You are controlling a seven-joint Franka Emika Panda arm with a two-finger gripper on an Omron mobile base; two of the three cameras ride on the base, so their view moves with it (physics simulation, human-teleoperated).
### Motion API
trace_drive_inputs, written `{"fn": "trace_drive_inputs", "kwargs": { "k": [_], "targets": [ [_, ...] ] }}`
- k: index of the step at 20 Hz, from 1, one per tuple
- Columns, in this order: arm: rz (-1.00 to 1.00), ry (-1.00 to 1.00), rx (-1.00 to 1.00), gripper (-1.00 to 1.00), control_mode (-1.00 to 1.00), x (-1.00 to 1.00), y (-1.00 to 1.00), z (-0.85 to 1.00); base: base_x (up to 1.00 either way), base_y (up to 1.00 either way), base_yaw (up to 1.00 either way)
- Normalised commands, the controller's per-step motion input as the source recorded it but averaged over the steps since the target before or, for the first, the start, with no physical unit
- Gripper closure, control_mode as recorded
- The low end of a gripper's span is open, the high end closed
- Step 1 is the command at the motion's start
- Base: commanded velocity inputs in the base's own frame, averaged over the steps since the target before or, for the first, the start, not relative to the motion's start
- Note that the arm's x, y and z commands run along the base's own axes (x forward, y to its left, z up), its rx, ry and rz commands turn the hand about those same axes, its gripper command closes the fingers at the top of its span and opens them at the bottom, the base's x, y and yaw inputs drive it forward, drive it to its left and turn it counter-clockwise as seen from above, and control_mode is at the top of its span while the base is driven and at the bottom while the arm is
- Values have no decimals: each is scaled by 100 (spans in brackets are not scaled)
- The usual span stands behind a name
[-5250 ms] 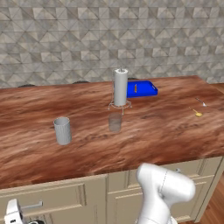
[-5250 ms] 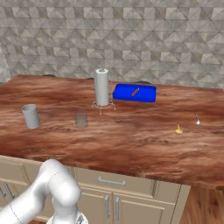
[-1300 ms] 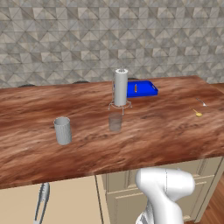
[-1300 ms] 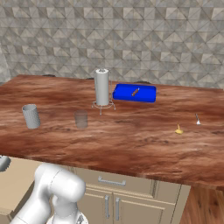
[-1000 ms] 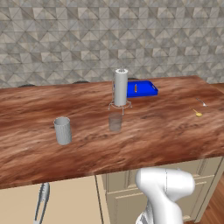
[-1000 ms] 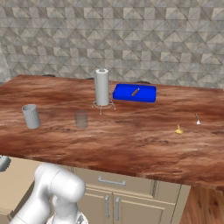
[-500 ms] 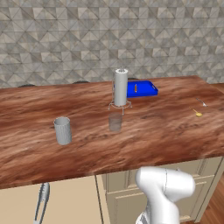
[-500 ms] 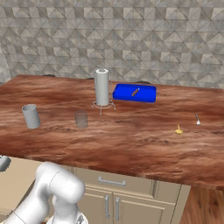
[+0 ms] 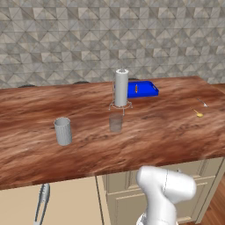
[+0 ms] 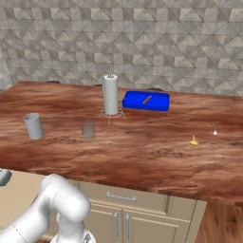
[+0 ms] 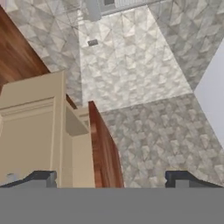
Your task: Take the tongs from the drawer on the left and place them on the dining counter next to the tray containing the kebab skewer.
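Showing a glossy reddish-brown desk (image 9: 145, 140) over beige cabinets, seen from behind the arm on both sides. On it, at 12 o'clock of the left base view, stands an upright grey cylinder on a wire stand (image 9: 121, 88); just beside it, toward 1 o'clock, lies the blue tray (image 9: 144, 89) with the kebab skewer (image 9: 136, 88) on it. A small translucent glass (image 9: 115, 122) stands just in front of the cylinder, and a grey ribbed cup (image 9: 63, 131) sits well apart from it toward 9 o'clock. Near the desk's edge at 3 o'clock lie a small yellow item (image 9: 198, 113) and a tiny silver utensil (image 9: 202, 103).

Below the desk's front edge, at 7 o'clock in the left base view, the drawer (image 9: 66, 204) stands pulled out, and the tongs (image 9: 41, 205) lie inside it, lengthwise, with the arms pointing toward the viewer. In the right base view the same drawer interior (image 10: 19, 194) shows at 8 o'clock, with one end of the tongs at the picture's edge.

The hand (image 11: 111, 178) shows in the hand view with its two dark fingertips (image 11: 40, 178) set wide apart and nothing between them; beyond them are a beige cabinet corner and patterned grey wall tiles (image 11: 131, 78).
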Motion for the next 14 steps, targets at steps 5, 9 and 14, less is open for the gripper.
{"fn": "trace_drive_inputs", "kwargs": {
  "k": [5,9,14],
  "targets": [
    [0,-1,19,-100,-100,-6,-31,73,0,0,0],
    [0,0,20,-100,-100,-2,-57,62,0,0,0],
    [0,0,22,-100,-100,0,-80,45,0,0,0]
  ]
}}
